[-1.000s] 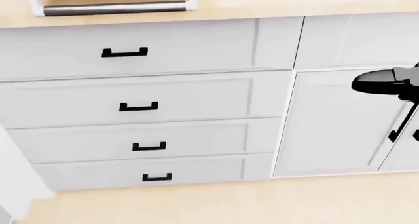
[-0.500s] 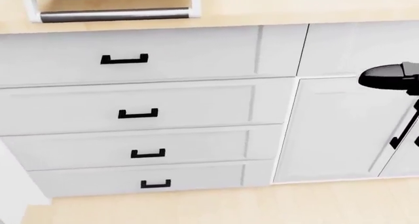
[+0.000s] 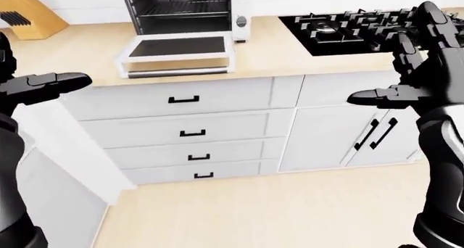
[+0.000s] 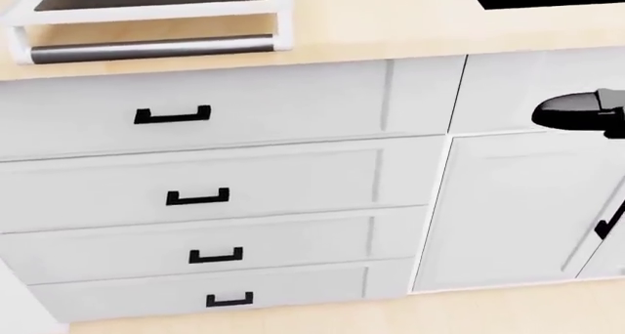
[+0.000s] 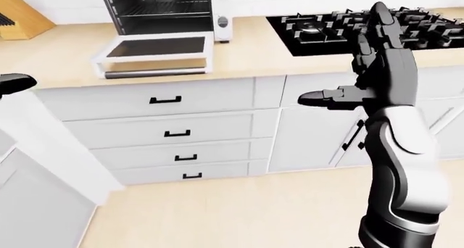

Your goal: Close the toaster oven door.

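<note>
One toaster oven (image 3: pixel 185 8) stood on the wooden table (image 3: pixel 268 47), toward the top left of the left-eye view, with its door (image 3: pixel 178 53) folded down flat onto the table surface and the dark wire rack (image 3: pixel 181 8) inside exposed. The door's metal handle bar (image 4: pixel 152 50) lay along its outer edge, just above the table's lip in the head view. Right of the oven sat a black gas stove (image 5: pixel 363 25) set into the table. At the far left edge a wooden knife block (image 3: pixel 29 19) leaned by the wall. Beneath the oven ran a stack of four white drawers (image 4: pixel 195 195) with small black pulls, and to their right a pair of white cabinet doors (image 3: pixel 355 134) with black vertical handles. The right robot hand (image 5: pixel 363 79) was raised well apart from the oven, fingers spread open, gripping nothing. The left robot hand (image 3: pixel 47 85) hung at the left edge of the left-eye view, fingers extended and empty, also clear of the door.
</note>
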